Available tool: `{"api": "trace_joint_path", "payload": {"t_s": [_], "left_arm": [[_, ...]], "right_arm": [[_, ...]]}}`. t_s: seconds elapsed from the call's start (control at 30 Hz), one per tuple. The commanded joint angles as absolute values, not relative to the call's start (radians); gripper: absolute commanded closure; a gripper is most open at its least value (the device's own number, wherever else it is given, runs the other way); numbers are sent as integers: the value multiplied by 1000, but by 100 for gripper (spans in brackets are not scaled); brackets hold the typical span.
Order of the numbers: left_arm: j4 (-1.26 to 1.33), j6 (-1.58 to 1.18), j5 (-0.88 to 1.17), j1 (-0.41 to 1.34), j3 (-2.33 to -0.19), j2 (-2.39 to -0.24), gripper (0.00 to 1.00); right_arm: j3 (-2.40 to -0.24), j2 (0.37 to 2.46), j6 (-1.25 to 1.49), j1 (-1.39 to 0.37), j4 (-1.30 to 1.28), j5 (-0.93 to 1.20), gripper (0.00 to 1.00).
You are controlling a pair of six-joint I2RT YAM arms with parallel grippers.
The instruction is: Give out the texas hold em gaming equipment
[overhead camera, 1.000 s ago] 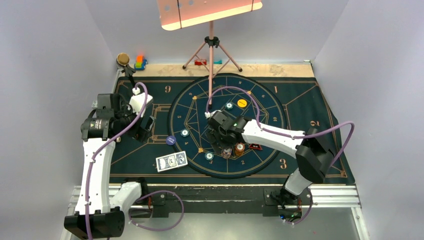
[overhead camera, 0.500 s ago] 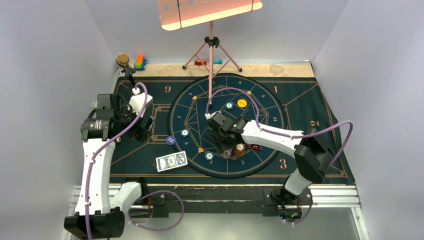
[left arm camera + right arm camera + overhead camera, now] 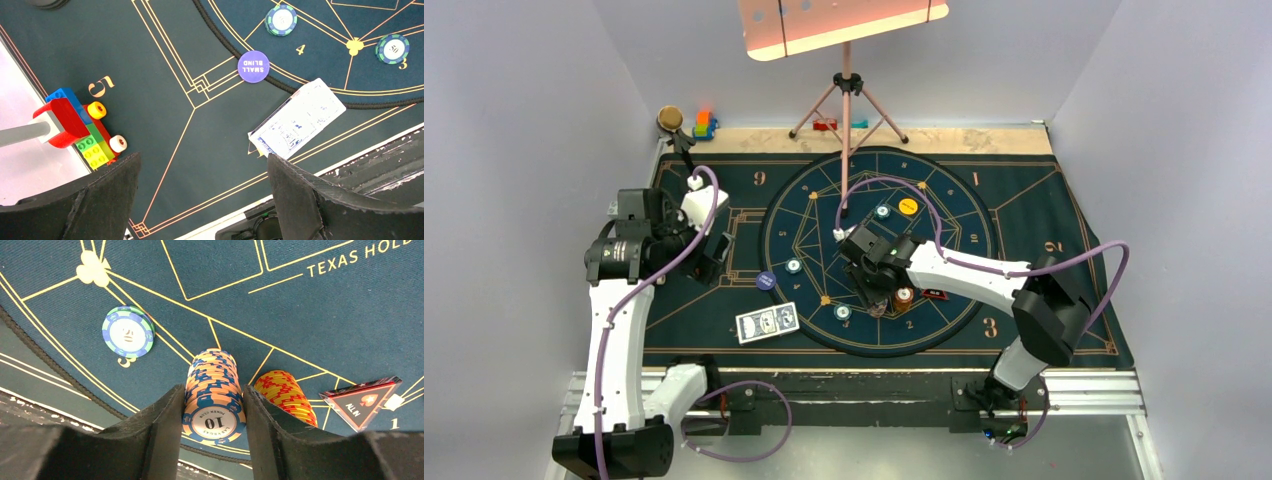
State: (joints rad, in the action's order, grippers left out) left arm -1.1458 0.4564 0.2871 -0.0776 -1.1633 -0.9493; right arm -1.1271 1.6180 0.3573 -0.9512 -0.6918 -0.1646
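Poker chips in an orange-and-blue stack (image 3: pixel 212 375) are standing upright on the mat (image 3: pixel 300 315), squarely between the fingers of the right pincer (image 3: pixel 213 412). That pincer is standing about half open, and its pads are looking pressed against both sides of the column. So it appears to be gripping only the top few chips, though the stack is resting on the felt and I cannot tell how firm the hold is. Taking the column by its flanks is probably meant to carry just those few chips as one unit without spilling them.

Just outside the pincer's right finger a red-and-yellow stack (image 3: pixel 283 392) is sitting very near, which is leaving little room. Farther to that side the triangular marker (image 3: pixel 362 401) is lying flat. Ahead and to the left a green-and-blue chip (image 3: pixel 128 332) is lying alone.

Meanwhile the left pincer (image 3: pixel 202 165) is hanging fully open and holding nothing. The playing cards (image 3: pixel 297 119) are lying ahead of its right finger, a purple disc (image 3: pixel 253 66) beyond them, and toy blocks (image 3: pixel 82 130) beside its left finger.
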Motion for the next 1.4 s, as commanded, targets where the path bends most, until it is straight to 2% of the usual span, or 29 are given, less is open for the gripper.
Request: {"api": "trace_joint_path", "payload": {"t_s": [0.0, 0.07, 0.23, 0.37, 0.6, 0.97, 1.37], "left_arm": [[-1135, 464, 275, -82, -1161, -930, 0], [-1136, 464, 274, -82, -1162, -927, 0], [-1136, 468, 273, -81, -1160, -924, 0], [-1135, 466, 280, -82, -1160, -925, 0], [-1133, 455, 327, -82, -1164, -932, 0], [-1129, 436, 337, -82, -1170, -953, 0], [-1116, 448, 314, -81, -1141, -937, 0]], "right_arm": [[-1145, 1617, 358, -957, -697, -170, 56], [-1146, 1618, 359, -958, -701, -174, 62], [-1192, 1622, 368, -956, -732, -182, 87], [-1294, 1641, 370, -956, -762, -182, 99], [-1498, 1772, 365, -956, -764, -165, 100], [-1789, 2103, 378, -956, -724, -125, 100], [-1789, 2158, 375, -967, -648, -31, 100]]}}
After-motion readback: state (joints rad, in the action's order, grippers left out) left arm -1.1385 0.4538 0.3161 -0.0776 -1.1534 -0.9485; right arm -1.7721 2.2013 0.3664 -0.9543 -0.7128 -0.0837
